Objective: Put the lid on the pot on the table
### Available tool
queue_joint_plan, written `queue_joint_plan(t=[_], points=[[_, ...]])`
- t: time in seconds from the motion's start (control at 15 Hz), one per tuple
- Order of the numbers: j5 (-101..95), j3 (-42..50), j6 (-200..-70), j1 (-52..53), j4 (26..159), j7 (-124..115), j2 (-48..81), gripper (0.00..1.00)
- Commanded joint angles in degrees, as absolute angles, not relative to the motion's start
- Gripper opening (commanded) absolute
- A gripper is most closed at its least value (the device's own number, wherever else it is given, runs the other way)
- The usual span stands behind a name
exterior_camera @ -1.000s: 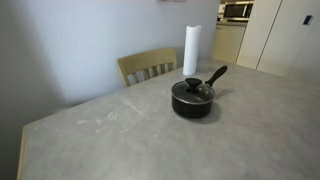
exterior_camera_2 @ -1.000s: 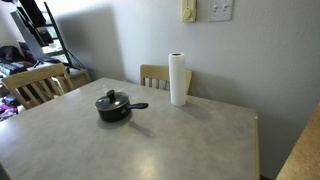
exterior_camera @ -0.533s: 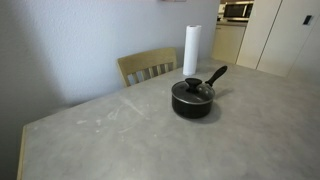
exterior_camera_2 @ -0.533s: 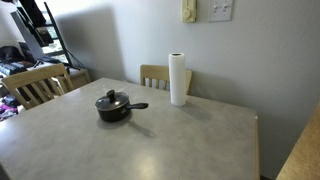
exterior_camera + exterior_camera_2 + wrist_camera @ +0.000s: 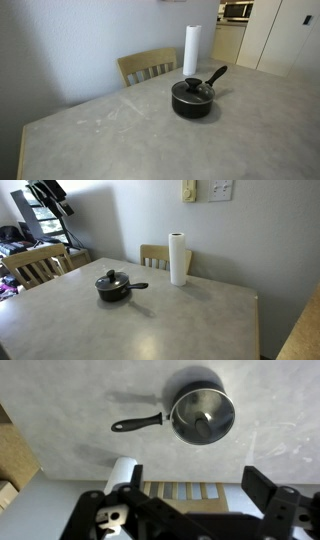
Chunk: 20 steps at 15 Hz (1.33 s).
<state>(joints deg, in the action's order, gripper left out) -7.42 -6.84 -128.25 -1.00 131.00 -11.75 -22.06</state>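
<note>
The black pot [image 5: 193,103] stands on the grey mottled table [image 5: 110,140], its long handle [image 5: 215,75] pointing away. The glass lid [image 5: 192,90] with its dark knob sits on the pot. Both show in the other exterior view too: pot [image 5: 112,290], lid [image 5: 110,279], table [image 5: 190,320]. In the wrist view the pot [image 5: 180,428] and lid [image 5: 203,415] lie far below, handle to the left. My gripper [image 5: 198,482] is open and empty, high above the table and well apart from the pot. Part of the dark arm [image 5: 47,193] shows at the top left.
A white paper-towel roll [image 5: 191,49] stands behind the pot; it shows in the other exterior view [image 5: 178,259] and the wrist view [image 5: 122,473]. A pale wooden chair [image 5: 147,66] is at the table's far edge, another [image 5: 35,265] at its side.
The arm at the top left of an exterior view has shifted a little up and to the right. Pot, lid and roll have not moved.
</note>
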Motion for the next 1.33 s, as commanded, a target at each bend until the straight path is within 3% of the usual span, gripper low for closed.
queue_joint_plan(t=[0.0,0.47,0.93,1.27], points=[[-5.46,-4.20,-138.01,2.00,134.33,-2.34,-21.09,1.00],[1.60,2.12,-147.01,8.06,136.90,25.11,-14.71,1.00],[-0.02,0.09,-144.49,6.44,136.39,18.36,-16.42,1.00],[0.45,1.31,-145.20,7.75,135.05,26.92,-11.95,1.00]])
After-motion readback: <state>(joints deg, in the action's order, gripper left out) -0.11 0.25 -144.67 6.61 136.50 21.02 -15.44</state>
